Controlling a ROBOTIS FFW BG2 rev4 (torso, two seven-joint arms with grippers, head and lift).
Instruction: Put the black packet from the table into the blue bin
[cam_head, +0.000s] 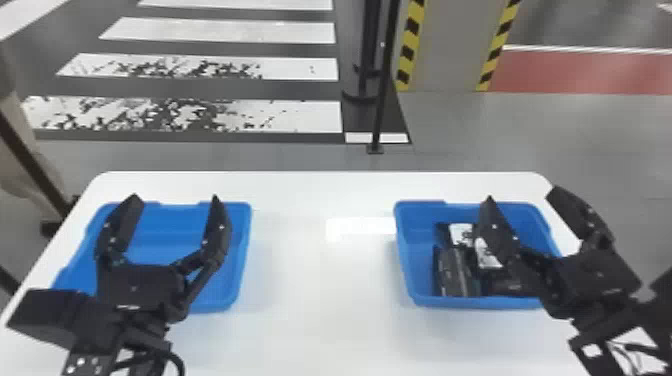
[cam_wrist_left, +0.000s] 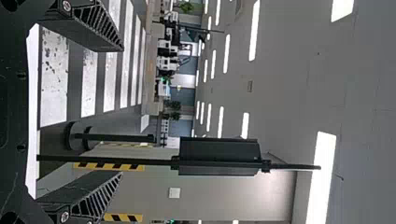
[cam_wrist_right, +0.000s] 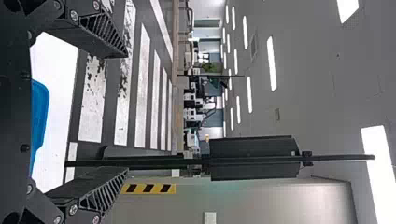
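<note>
In the head view, my left gripper (cam_head: 175, 197) is held open above the left blue bin (cam_head: 165, 220). My right gripper (cam_head: 522, 194) is open over the right blue bin (cam_head: 412, 260), one finger crossing in front of its contents. Several black packets (cam_head: 452, 272), some with white patches, lie inside that right bin, partly hidden by the finger. The left wrist view has my left gripper (cam_wrist_left: 122, 111) with its fingers wide apart and nothing between them. Likewise my right gripper (cam_wrist_right: 127, 113) holds nothing in the right wrist view, where a blue bin's edge (cam_wrist_right: 41, 112) shows.
Both bins stand on a white table (cam_head: 320, 300), with a wide bare stretch between them. Beyond its far edge, a thin black pole (cam_head: 382, 100) stands on the floor, and a pillar with yellow-black stripes (cam_head: 445, 50) rises behind.
</note>
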